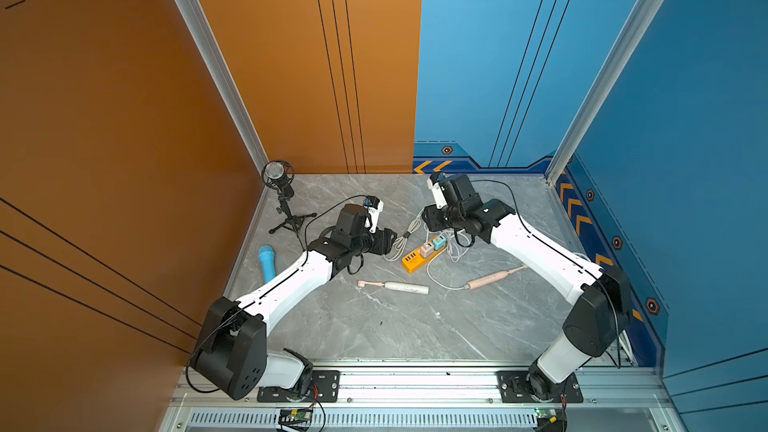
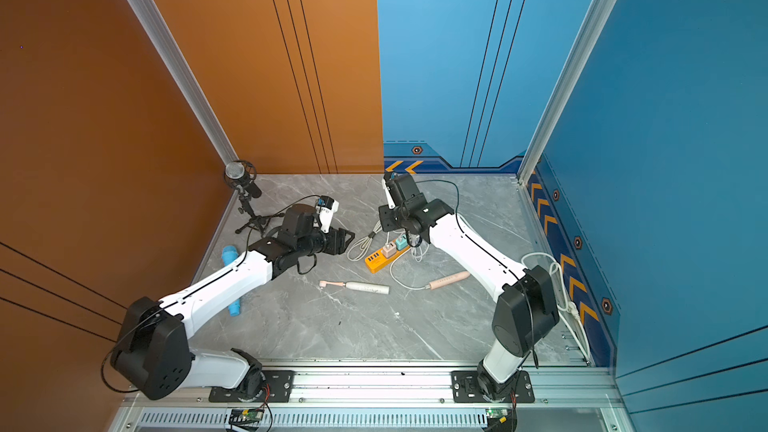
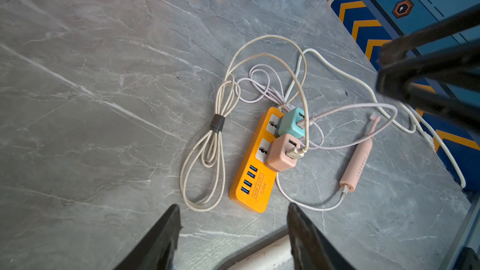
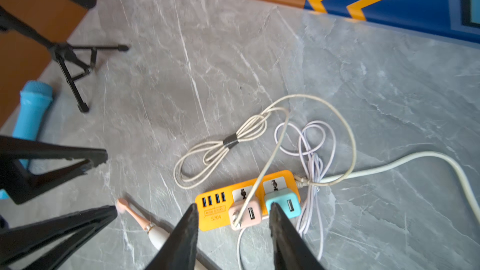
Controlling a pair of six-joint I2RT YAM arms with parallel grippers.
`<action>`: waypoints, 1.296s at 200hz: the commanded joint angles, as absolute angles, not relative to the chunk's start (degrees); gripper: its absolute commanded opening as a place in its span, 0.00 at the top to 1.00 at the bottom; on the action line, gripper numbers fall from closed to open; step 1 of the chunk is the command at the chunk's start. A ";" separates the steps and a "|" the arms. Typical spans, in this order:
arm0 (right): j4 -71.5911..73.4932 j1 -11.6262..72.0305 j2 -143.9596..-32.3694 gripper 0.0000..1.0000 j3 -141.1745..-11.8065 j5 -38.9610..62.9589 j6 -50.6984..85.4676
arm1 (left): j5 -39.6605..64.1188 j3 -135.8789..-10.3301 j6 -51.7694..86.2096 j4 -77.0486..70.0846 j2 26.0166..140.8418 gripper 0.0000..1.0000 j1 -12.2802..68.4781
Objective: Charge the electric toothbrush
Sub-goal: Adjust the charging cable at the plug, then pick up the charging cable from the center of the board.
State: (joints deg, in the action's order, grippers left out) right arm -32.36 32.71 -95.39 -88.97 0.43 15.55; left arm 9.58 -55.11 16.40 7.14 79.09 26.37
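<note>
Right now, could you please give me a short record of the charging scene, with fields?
power strip: orange, flat on the table
pink charger: plugged into strip
teal charger: plugged into strip
pink toothbrush: lying beside strip, cable in its base
white toothbrush: lying flat, no cable
left fingers: apart, empty
right fingers: apart, empty

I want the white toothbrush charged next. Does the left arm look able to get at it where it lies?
Probably yes. The white toothbrush lies flat on the bare table near the open, empty left hand, with nothing on top of it. The orange power strip lies apart from it.
</note>
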 commanded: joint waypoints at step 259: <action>-20.37 23.16 -118.46 0.37 -94.53 -2.15 86.51 | 6.66 -58.69 18.11 10.15 81.18 0.33 23.90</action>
